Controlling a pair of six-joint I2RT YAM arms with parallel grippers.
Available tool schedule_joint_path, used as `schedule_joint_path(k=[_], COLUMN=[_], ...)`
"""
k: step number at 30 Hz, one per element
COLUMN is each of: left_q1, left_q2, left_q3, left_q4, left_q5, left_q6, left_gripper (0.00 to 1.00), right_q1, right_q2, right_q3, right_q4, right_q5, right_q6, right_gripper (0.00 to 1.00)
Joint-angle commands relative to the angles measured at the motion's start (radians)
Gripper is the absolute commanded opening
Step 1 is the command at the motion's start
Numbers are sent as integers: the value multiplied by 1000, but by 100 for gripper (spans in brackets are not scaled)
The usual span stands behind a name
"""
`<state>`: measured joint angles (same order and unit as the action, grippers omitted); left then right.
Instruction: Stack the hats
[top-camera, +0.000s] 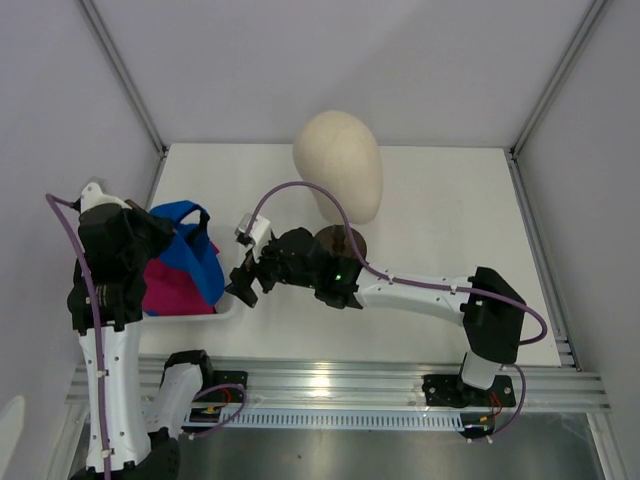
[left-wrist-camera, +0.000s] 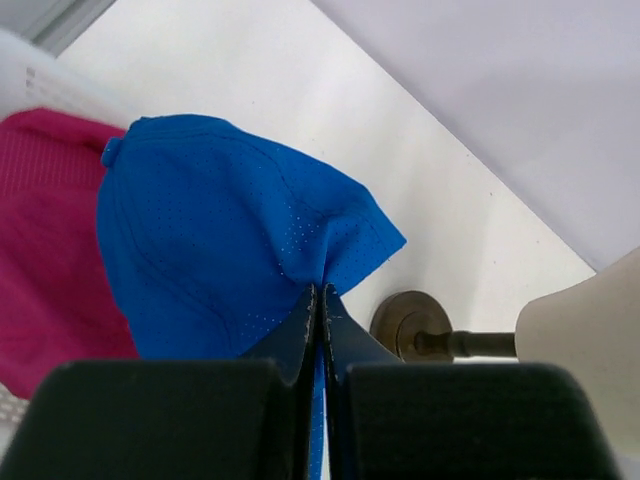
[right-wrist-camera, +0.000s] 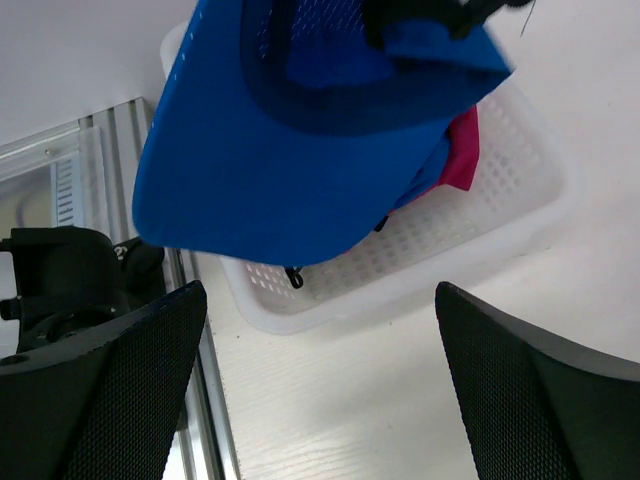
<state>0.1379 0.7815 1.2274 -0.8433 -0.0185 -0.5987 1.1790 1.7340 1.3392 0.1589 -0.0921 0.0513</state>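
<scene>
Items in view: one blue hat (left-wrist-camera: 220, 230), one magenta hat (left-wrist-camera: 45, 240) (any others beneath it cannot be told), one white basket (right-wrist-camera: 400, 270) and one mannequin head (top-camera: 340, 165). The left end effector (left-wrist-camera: 318, 295) is clamped on the blue hat's mesh, holding it above the basket at the left of the desk (top-camera: 450, 220) — the magenta hat lies inside. The right end effector (top-camera: 248, 280) sits just right of the basket with its fingers wide apart.

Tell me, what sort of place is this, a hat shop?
Probably a robotics lab test cell, not a shop: two robot arms bolted to a metal rail, a white table walled by plain panels, a mannequin head, and a basket of caps.
</scene>
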Motion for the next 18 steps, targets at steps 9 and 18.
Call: schedule_joint_path(k=[9,18], left_q1=[-17,-72], left_q2=[35,10], left_q3=[79,57], left_q4=[-157,-119], left_q5=[-167,-173], left_q6=[-412,-535], left_gripper=[1,1], right_q1=[90,96], right_q2=[-7,-109], right_q3=[17,-90], right_q4=[145,205], right_q5=[49,34], right_q6=[-156,-82], right_gripper=[99,99])
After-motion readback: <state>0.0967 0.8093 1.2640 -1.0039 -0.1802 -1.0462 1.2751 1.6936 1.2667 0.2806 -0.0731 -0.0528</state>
